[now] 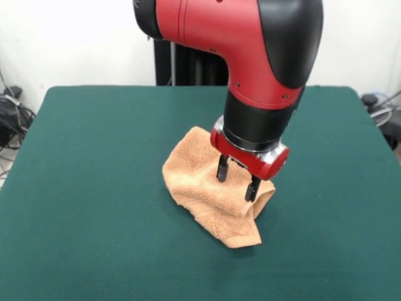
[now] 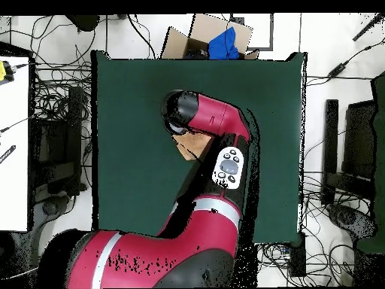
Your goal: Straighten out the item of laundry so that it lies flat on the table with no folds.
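Towel (image 1: 210, 191) sits near bench (image 1: 94, 157) centre, well clear of all edges, crumpled and folded over itself. End effector (image 1: 237, 179) down over towel's raised fold, fingers (image 1: 222, 170) spread almost fully, nothing clamped; tips at cloth, contact unclear. Overhead: arm hides most of towel, only small patch (image 2: 194, 143) visible. Judgement: early stage, nothing flattened yet; folds left to pull out, corners left to spread.

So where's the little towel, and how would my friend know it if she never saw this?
Start with the big dark green table. Near its middle, right under the red and black arm's gripper, lies a small peach-orange towel. It is the only thing on the green cloth, soft and fuzzy, and rumpled with one edge folded up by the gripper's fingers.
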